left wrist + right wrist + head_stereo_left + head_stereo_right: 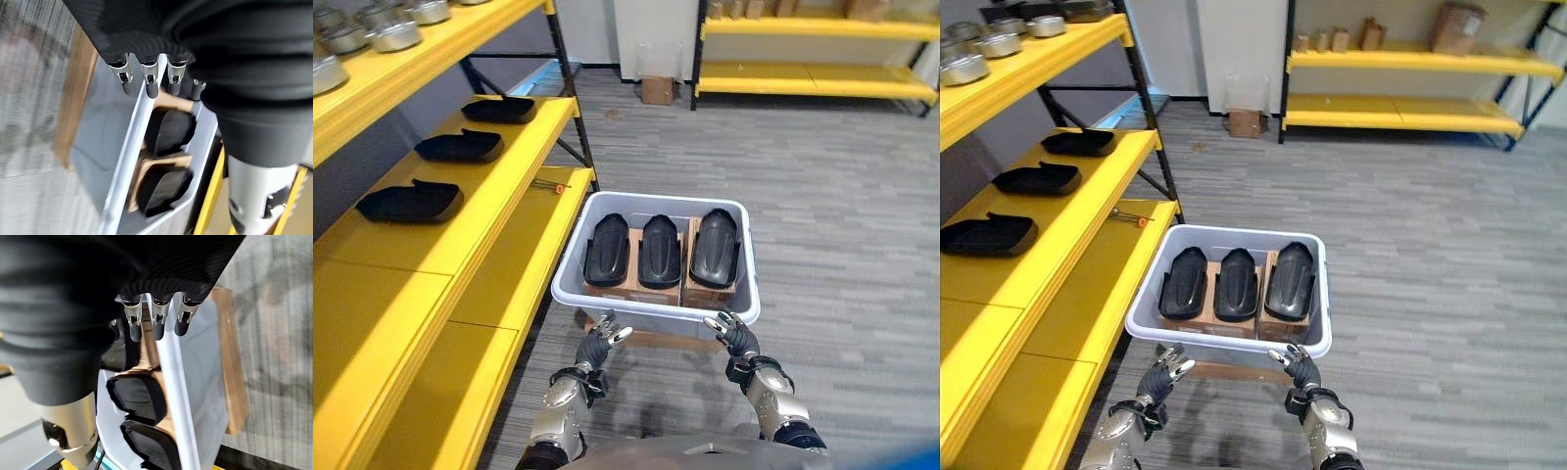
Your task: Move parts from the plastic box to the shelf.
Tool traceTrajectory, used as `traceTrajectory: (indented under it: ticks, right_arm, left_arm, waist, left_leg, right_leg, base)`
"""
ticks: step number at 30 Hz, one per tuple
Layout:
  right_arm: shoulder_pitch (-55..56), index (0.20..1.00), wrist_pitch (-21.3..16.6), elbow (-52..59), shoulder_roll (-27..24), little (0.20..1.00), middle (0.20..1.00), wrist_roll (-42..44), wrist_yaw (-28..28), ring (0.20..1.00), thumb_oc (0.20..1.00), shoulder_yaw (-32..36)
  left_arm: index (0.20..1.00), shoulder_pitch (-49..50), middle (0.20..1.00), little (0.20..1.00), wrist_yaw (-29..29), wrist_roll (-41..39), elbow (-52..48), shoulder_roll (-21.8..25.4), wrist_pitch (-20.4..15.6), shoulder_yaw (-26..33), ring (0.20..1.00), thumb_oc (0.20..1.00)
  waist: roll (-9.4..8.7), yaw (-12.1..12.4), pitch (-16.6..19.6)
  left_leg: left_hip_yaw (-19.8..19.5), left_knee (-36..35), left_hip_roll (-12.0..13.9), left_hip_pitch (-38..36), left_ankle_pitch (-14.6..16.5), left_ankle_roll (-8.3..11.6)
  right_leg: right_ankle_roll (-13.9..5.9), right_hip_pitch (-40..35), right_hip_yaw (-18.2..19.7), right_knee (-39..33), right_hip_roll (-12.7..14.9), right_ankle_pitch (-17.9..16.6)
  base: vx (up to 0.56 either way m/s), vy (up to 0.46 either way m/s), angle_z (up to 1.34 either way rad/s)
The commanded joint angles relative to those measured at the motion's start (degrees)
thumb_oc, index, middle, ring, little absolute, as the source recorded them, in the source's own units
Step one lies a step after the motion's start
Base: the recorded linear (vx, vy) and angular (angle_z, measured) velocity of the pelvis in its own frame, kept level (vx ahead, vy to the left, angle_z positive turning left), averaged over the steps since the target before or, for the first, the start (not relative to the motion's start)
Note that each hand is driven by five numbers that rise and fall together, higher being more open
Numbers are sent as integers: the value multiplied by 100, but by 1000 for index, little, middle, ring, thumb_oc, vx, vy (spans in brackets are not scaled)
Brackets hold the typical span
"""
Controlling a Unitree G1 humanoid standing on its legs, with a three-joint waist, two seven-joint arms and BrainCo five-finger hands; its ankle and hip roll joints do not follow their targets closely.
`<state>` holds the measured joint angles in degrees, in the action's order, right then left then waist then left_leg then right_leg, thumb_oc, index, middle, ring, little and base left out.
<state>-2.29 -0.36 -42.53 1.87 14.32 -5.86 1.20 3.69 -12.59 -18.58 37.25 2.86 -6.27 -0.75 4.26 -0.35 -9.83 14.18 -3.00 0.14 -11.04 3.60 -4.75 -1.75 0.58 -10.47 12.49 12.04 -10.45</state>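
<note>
Three black parts (661,250) sit in the box (570,279) at 12 o'clock. Three more parts (411,202) lie on the shelf (480,220) at 10. Left hand (602,345) and right hand (734,334) hover at the near rim, fingers loosely spread, holding nothing. Roughly half done.

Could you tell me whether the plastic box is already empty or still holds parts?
Still holding parts: the plastic box contains three black parts lying side by side on brown cardboard, seen from both eye views.
</note>
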Motion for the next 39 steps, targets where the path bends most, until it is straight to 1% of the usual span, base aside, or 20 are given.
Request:
traceTrajectory:
  ticks: [1,3,4,6,8,12,18,21,23,24,25,26,28,29,30,31,33,34,36,39]
  right_arm:
    - [-267,1000,-202,170,64,1000,1000,-26,-98,1000,1000,84]
    - [-312,1000,-178,163,115,1000,1000,-39,-117,1000,1000,-6]
    - [-277,1000,-194,206,162,1000,1000,-61,-93,1000,1000,-27]
    - [-271,1000,-201,189,156,1000,1000,-73,-65,1000,1000,-4]
    - [-246,1000,-223,256,127,1000,1000,-50,-23,1000,1000,32]
    - [-316,1000,-243,312,64,1000,1000,-18,70,1000,1000,149]
    - [-313,1000,-218,326,-10,1000,1000,-48,86,1000,1000,195]
    - [-232,1000,-193,319,-68,1000,1000,-52,60,1000,1000,229]
    - [-135,1000,-198,316,-128,1000,1000,-39,44,1000,1000,222]
    - [-130,1000,-203,316,-158,1000,1000,-37,51,1000,1000,168]
    - [-161,1000,-207,328,-159,1000,1000,-24,69,1000,1000,177]
    - [-161,1000,-208,326,-163,1000,1000,-23,69,1000,1000,177]
    - [-153,1000,-216,401,-138,1000,1000,19,106,1000,1000,279]
    - [-155,1000,-226,426,-126,1000,1000,34,103,1000,1000,334]
    - [-136,1000,-281,407,-49,1000,1000,102,87,1000,1000,423]
    - [-169,1000,-294,411,-23,1000,1000,90,73,1000,1000,412]
    - [-187,1000,-319,332,-36,1000,1000,65,74,1000,1000,389]
    - [-160,1000,-341,315,-29,1000,1000,64,60,1000,1000,428]
    - [-133,1000,-323,430,-33,1000,1000,28,27,1000,1000,410]
    - [-120,1000,-308,425,23,1000,1000,55,28,1000,1000,410]
  left_arm:
    - [1000,-215,1000,1000,2,43,-248,-40,-327,97,1000,1000]
    - [1000,-222,1000,1000,32,-1,-249,-30,-338,161,1000,1000]
    - [1000,-214,1000,1000,16,-32,-110,-62,-365,229,1000,1000]
    - [1000,-239,1000,1000,2,-38,-30,-96,-371,244,1000,1000]
    - [1000,-286,1000,1000,-17,-47,-36,-146,-378,232,1000,1000]
    - [1000,-305,1000,1000,-33,-96,-22,-309,-345,161,1000,1000]
    - [1000,-370,1000,1000,-26,-87,-31,-404,-322,119,1000,1000]
    - [1000,-319,1000,1000,9,-60,-67,-466,-292,139,1000,1000]
    - [1000,-294,1000,1000,4,-40,-56,-502,-283,153,1000,1000]
    - [1000,-271,1000,1000,-17,-44,-67,-472,-258,173,1000,1000]
    - [1000,-249,1000,1000,-34,-47,-60,-470,-254,189,1000,1000]
    - [1000,-248,1000,1000,-35,-47,-60,-473,-254,189,1000,1000]
    - [1000,-157,1000,1000,-104,-54,-102,-493,-243,144,1000,1000]
    - [1000,-131,1000,1000,-134,-39,-150,-482,-247,145,1000,1000]
    - [1000,-62,1000,1000,-153,-15,-212,-491,-253,167,1000,1000]
    - [1000,-28,1000,1000,-153,9,-209,-492,-248,157,1000,1000]
    - [1000,-34,1000,1000,-157,24,-167,-475,-255,141,1000,1000]
    - [1000,-53,1000,1000,-181,24,-145,-467,-267,121,1000,1000]
    - [1000,-11,1000,1000,-269,-45,-246,-424,-300,23,1000,1000]
    - [1000,-49,1000,1000,-274,-80,-248,-384,-307,13,1000,1000]
  waist:
    - [57,-52,-346]
    - [-22,-88,-475]
    - [-130,-70,-364]
    - [-169,-67,-298]
    - [-163,-107,-211]
    - [-78,-94,8]
    - [-143,-123,155]
    - [-318,-119,56]
    - [-682,-48,-164]
    - [-798,49,-303]
    - [-775,59,-334]
    - [-765,91,-353]
    - [-718,76,-217]
    - [-692,97,-128]
    - [-596,46,-33]
    - [-497,29,39]
    - [-468,44,94]
    - [-433,5,146]
    - [-305,-15,235]
    - [-263,-3,237]
  left_leg:
    - [-317,-200,250,-227,-450,700]
    - [-277,-200,191,-273,-401,718]
    - [-262,-200,133,-234,-366,699]
    - [-280,-200,115,-202,-369,677]
    - [-350,-200,105,-133,-377,605]
    - [-479,-200,134,-134,-506,591]
    - [-490,-82,199,-131,-597,619]
    - [-407,1065,284,158,-559,763]
    - [-296,2354,289,550,-374,1090]
    - [-483,2414,413,692,-320,1128]
    - [-513,2099,707,672,-290,927]
    - [-479,2061,717,617,-292,932]
    - [-409,1205,1175,427,-245,618]
    - [-610,607,1475,535,-363,523]
    - [-656,427,1615,516,-529,639]
    - [-687,415,1470,409,-557,729]
    - [-703,325,1455,390,-626,760]
    - [-521,216,1444,353,-642,760]
    - [-470,-108,1224,184,-721,765]
    - [-418,-200,1066,107,-706,768]
  right_leg:
    - [19,-34,-61,313,-769,883]
    - [7,96,-262,-104,-974,858]
    - [74,-16,-154,-660,-1079,832]
    - [90,-155,-50,-835,-1082,771]
    - [89,-209,124,-974,-1159,727]
    - [156,-503,70,-1460,-1151,693]
    - [155,-669,97,-1610,-1165,669]
    - [137,-837,49,-1526,-1088,668]
    - [99,-984,14,-1468,-806,580]
    - [93,-1108,83,-1469,-734,642]
    - [90,-1131,133,-1494,-765,666]
    - [93,-1150,165,-1496,-774,663]
    - [59,-1122,209,-1530,-800,702]
    - [33,-1100,288,-1481,-768,735]
    - [16,-1065,351,-1388,-717,681]
    - [66,-1042,395,-1350,-730,703]
    - [120,-1032,455,-1355,-713,657]
    - [139,-997,467,-1347,-661,621]
    - [178,-960,367,-1431,-470,675]
    - [175,-872,359,-1489,-345,668]
  base:
    - [-15,47,-40]
    - [-6,-42,-5]
    - [20,-92,17]
    - [17,-73,16]
    - [29,-73,26]
    - [82,-124,21]
    - [63,-109,2]
    - [39,-128,20]
    - [-10,-194,27]
    - [-9,-118,14]
    - [10,-32,10]
    - [42,49,-6]
    - [111,105,-24]
    - [179,229,-23]
    - [170,273,-6]
    - [119,212,-8]
    - [61,161,-45]
    - [96,293,-58]
    - [108,412,-11]
    - [26,213,-4]
